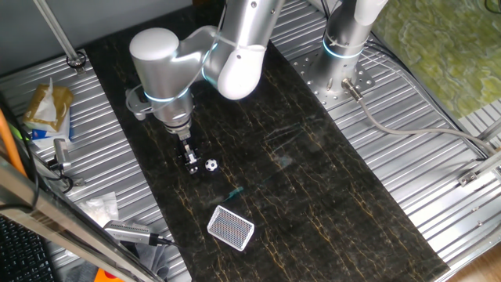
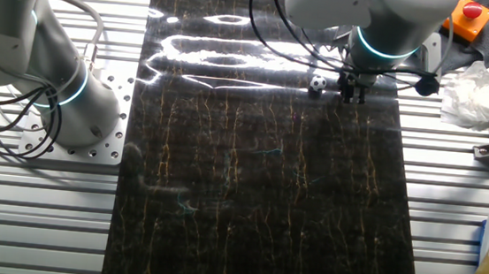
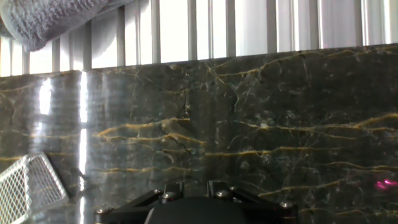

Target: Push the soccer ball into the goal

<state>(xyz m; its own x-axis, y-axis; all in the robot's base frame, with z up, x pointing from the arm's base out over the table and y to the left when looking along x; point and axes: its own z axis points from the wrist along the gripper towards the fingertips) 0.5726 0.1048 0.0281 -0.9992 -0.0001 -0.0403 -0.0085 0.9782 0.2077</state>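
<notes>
Soccer ball (image 1: 211,165) sat on the dark marble mat (image 1: 313,188), centre-left of the frame, just beside the gripper (image 1: 191,162) on its right. Below it, toward the bottom edge, lay the goal (image 1: 230,228), well apart. The fingers looked nearly closed and held nothing. The push seemingly had yet to carry the ball down-frame. The hand view showed the fingertips but missed the ball.
</notes>
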